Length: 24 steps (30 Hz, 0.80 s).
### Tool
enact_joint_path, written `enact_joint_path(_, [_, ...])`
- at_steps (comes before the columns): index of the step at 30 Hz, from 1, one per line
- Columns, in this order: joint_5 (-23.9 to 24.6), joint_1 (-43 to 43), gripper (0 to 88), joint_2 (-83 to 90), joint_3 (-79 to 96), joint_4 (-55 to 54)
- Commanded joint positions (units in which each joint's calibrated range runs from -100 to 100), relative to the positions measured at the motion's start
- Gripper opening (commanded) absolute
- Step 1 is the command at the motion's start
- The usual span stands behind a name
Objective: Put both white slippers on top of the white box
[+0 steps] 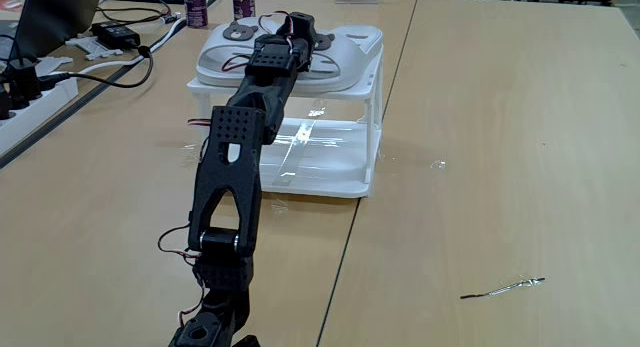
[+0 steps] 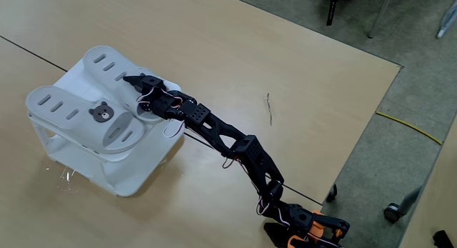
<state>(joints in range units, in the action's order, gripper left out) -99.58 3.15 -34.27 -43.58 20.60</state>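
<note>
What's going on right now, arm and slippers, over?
Gripper over the far off-white rubber slipper, fingers' state unclear. Both bear-badge slippers lie on the white plastic two-tier stand. Nothing blocking, over.

A low fixed view looks along the arm (image 1: pixel 235 177) from its base; a high one looks down obliquely.

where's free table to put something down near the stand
Bare wood lies right of the white box, out to the thin wire. The box top is taken by both white slippers and the pincer; the far left holds cables.
</note>
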Motion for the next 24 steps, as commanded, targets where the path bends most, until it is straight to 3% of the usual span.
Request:
enact_joint_path(1, [-0.42,-0.19,24.7,8.48,-1.48,-0.07])
enact_joint_path(8, [-0.42,0.14,24.8,11.68,-0.58,-0.07])
enact_joint_path(12, [-0.42,0.14,33.6,12.27,-0.58,0.11])
enact_joint_path(15, [-0.42,0.23,34.6,12.43,0.41,0.11])
enact_joint_path(24, [-0.42,0.06,34.6,28.0,21.25,0.02])
